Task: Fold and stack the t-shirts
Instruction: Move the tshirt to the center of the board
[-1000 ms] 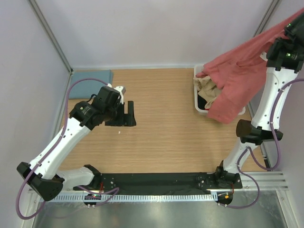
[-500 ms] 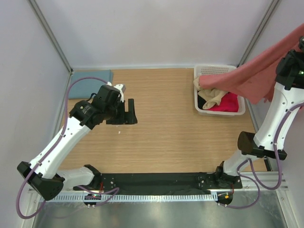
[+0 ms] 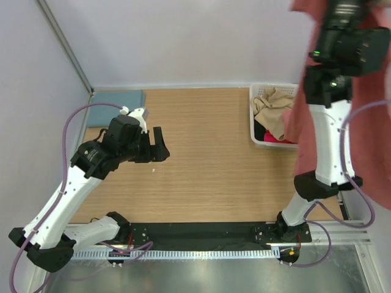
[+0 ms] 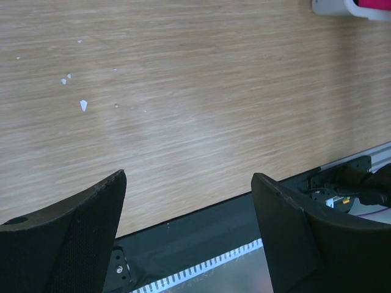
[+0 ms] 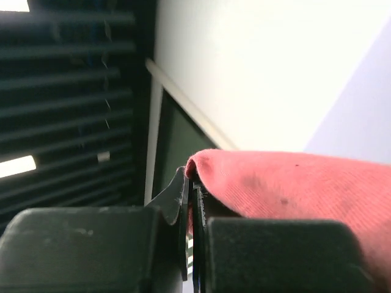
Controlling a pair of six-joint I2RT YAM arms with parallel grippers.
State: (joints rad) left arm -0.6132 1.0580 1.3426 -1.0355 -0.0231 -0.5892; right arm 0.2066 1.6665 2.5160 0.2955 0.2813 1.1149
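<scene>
Salmon-red t-shirt [image 5: 287, 183] hangs pinched between the tightly closed right fingers [image 5: 85, 244].

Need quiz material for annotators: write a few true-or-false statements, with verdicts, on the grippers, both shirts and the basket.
1. The right gripper is shut on the salmon-red shirt. True.
2. The left gripper holds the teal-blue shirt. False: it is open and empty over the table.
3. The basket is empty. False: a beige cloth and something pink lie in it.
4. The teal-blue shirt lies at the table's far left corner, apart from both grippers. True.
</scene>
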